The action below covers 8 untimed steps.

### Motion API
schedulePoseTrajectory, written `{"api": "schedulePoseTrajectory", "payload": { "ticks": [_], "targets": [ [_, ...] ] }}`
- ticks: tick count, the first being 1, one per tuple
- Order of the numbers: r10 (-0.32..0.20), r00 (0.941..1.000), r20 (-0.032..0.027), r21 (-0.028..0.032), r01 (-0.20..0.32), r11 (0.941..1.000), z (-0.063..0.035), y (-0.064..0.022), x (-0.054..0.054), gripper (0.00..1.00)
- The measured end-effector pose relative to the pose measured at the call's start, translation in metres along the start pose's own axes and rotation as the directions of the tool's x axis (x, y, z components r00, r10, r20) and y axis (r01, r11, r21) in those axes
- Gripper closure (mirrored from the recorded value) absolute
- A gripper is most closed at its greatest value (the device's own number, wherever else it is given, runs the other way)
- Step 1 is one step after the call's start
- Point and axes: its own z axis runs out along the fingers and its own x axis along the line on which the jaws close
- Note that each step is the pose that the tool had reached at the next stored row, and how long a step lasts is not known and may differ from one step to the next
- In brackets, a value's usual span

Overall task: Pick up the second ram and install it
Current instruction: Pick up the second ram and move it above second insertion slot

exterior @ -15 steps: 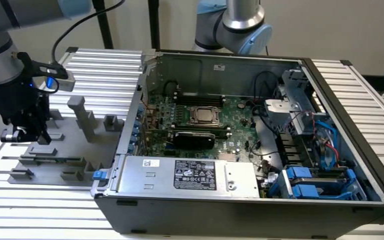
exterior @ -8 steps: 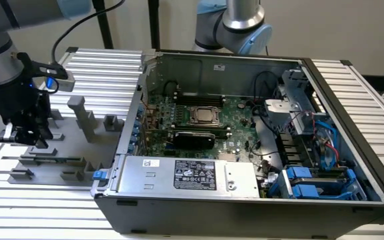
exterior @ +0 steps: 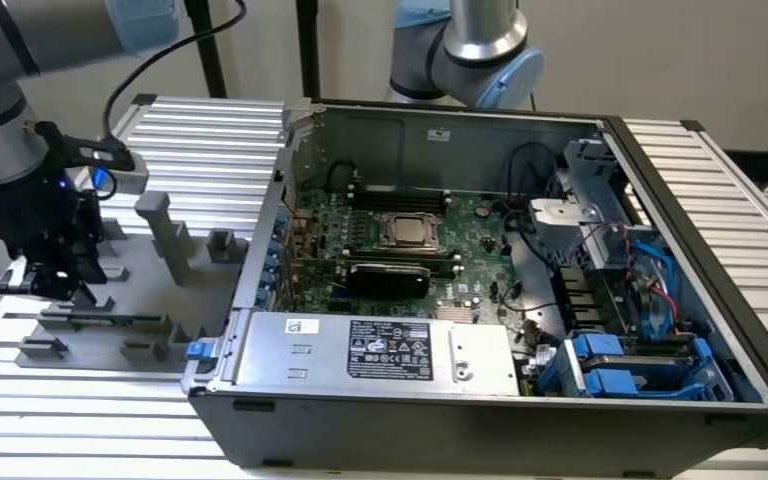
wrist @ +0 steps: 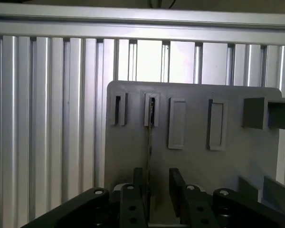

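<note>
The second ram (wrist: 149,142) stands on edge in the slots of a grey holder plate (wrist: 194,166), seen as a thin dark line. My gripper (wrist: 157,190) is open, and the stick runs between its two black fingers (wrist: 138,187), close to one of them. In the exterior view the gripper (exterior: 61,293) hangs low over the end of the ram (exterior: 111,320) at the exterior view's left, on the holder plate (exterior: 144,300). I cannot tell whether the fingers touch the stick.
The open computer case (exterior: 704,330) fills the middle and right of the exterior view, with the silver processor socket (exterior: 408,232) on its green motherboard. Grey upright holder blocks (exterior: 157,225) stand between gripper and case. A second robot arm (exterior: 478,50) stands behind the case.
</note>
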Motion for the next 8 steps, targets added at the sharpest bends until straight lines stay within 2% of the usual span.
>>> {"api": "schedulePoseTrajectory", "payload": {
  "ticks": [8],
  "targets": [
    [0.035,0.9994,0.0007,0.0003,-0.035,0.9994,0.0144,-0.0002,0.002,0.0]
  ]
}}
